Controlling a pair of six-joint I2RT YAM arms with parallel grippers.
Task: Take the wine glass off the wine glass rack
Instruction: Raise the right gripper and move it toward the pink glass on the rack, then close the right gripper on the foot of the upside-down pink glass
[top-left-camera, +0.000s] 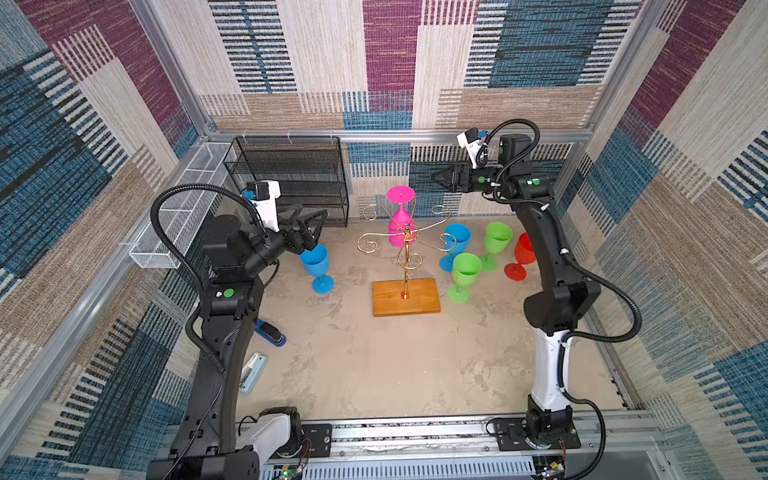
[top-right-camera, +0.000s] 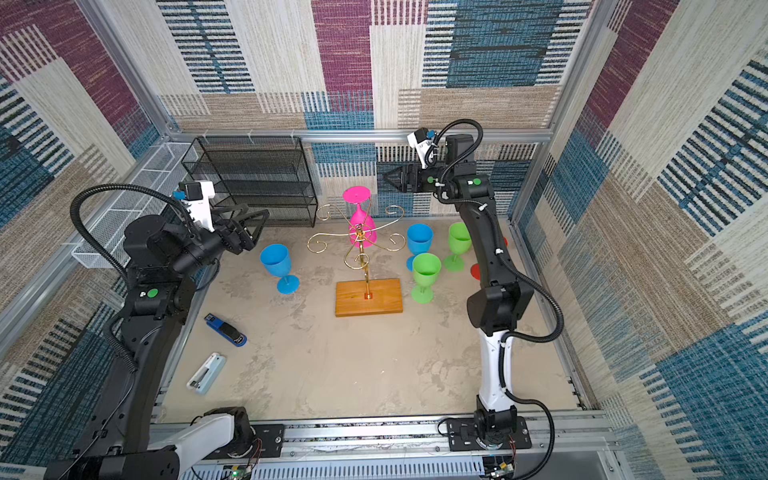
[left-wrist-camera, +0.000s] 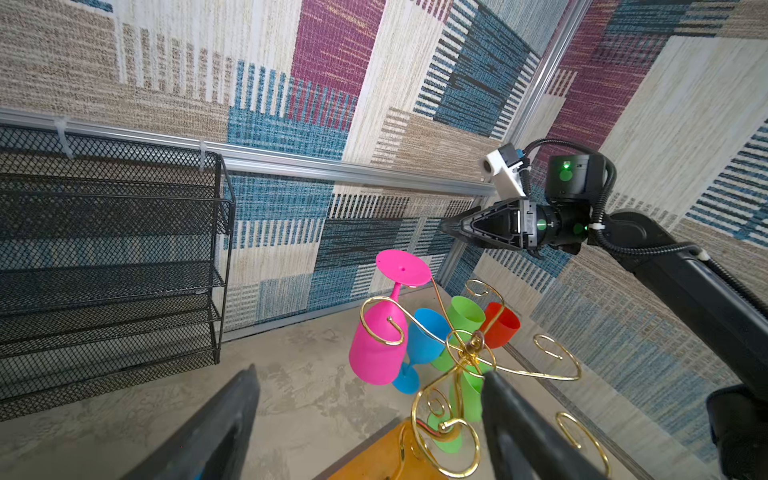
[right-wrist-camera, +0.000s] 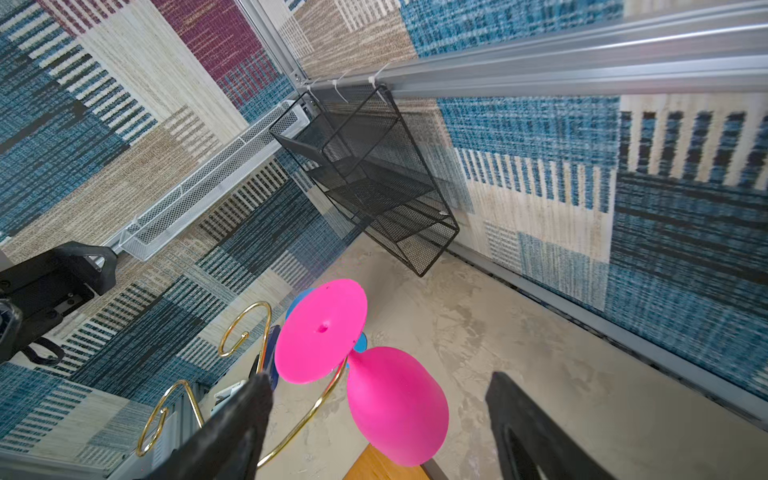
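Gold wire forms the wine glass rack (top-left-camera: 406, 270), which stands on its wooden base (top-left-camera: 415, 302) at the centre of the table (top-left-camera: 374, 365) in both top views. A pink wine glass (top-left-camera: 399, 226) hangs upside down from a far arm of the rack. At left of centre, the left gripper (top-left-camera: 316, 228) points toward the rack from a bent, raised arm. Its jaws are apart and empty, near an upright blue glass (top-left-camera: 314, 259). At upper right of centre, the right gripper (top-left-camera: 434, 178) lies level atop a tall, steep arm. Its tip is aimed at the pink foot, near it but apart.

Left wrist view: the fingers (left-wrist-camera: 208, 436) are spread wide, with the rack and the pink glass ahead of them.

Right wrist view: the fingers (right-wrist-camera: 224, 428) are wide apart and hold nothing. The pink glass shows in the gap between them.
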